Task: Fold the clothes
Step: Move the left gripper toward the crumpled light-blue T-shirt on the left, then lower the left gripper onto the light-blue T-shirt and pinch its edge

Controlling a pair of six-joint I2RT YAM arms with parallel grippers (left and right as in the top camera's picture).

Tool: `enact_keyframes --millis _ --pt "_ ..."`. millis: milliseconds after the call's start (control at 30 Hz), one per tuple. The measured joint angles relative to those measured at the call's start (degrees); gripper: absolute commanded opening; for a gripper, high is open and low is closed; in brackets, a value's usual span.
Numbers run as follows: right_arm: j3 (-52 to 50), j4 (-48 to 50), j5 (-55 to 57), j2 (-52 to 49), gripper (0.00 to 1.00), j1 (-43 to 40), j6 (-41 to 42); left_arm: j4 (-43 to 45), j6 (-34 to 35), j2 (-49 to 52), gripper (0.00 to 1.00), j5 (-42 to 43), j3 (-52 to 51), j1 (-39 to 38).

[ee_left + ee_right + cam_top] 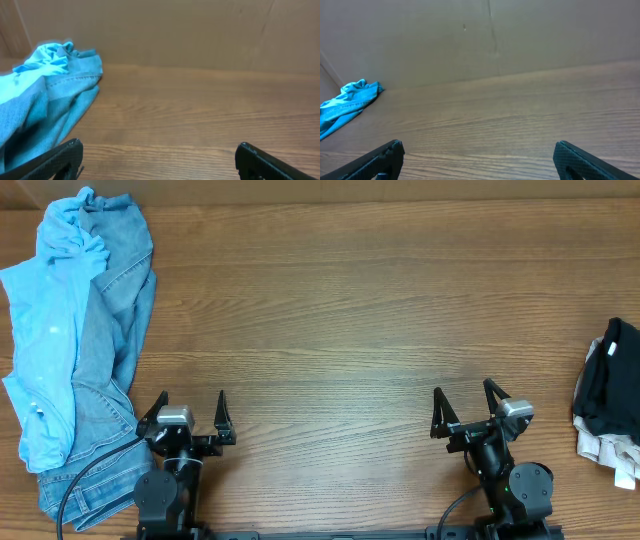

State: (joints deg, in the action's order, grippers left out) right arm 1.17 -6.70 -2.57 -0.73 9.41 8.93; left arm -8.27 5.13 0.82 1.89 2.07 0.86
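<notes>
My left tool [192,396] and right tool [463,389] are both wide open, nothing in them. T-shirt [45,330] is crumpled on the jeans [122,300], left edge of the tabletop [330,320].

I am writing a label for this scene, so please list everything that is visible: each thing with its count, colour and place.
T-shirt: one, light blue, crumpled at the table's left edge, lying on the jeans.
jeans: one, denim blue, left edge, partly under the T-shirt.
dark pile: one, black with some whitish cloth, right edge.
table: one, brown wood, under everything.
wall: one, plain brown, behind the table.
left arm: one, black, near edge on the left, jaws open and holding nothing.
right arm: one, black, near edge on the right, jaws open and holding nothing.
</notes>
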Motion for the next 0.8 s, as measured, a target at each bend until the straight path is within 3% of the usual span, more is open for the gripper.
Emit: enact_keyframes --millis 133,267,367,533,633,700,800 --pt "4.07 -3.74 -0.02 -0.52 1.00 0.00 0.09 -12.09 3.82 0.48 1.00 -0.63 9.14 0.00" --pt "11.93 -4.92 -0.02 -7.78 1.00 0.00 0.07 -20.44 4.76 7.78 1.00 -2.34 24.04 0.00" --pt "20.44 -9.79 -0.02 -19.10 1.00 0.00 0.04 -31.93 7.02 21.81 1.00 -6.01 36.20 0.00" --pt "46.18 -33.22 0.00 -45.86 1.00 0.00 -0.04 -52.37 8.46 45.75 1.00 -7.74 60.30 0.00" --pt "58.14 -43.25 0.00 -59.65 1.00 0.00 -0.20 -56.28 8.41 51.58 1.00 -7.43 68.32 0.17" --pt "60.67 -45.53 0.02 -64.17 1.00 0.00 -0.24 -55.32 8.48 53.62 1.00 -7.72 72.11 3.10" --pt "60.96 -46.47 0.61 -66.64 1.00 0.00 -0.22 -53.44 10.01 58.71 1.00 -8.55 73.64 15.61"
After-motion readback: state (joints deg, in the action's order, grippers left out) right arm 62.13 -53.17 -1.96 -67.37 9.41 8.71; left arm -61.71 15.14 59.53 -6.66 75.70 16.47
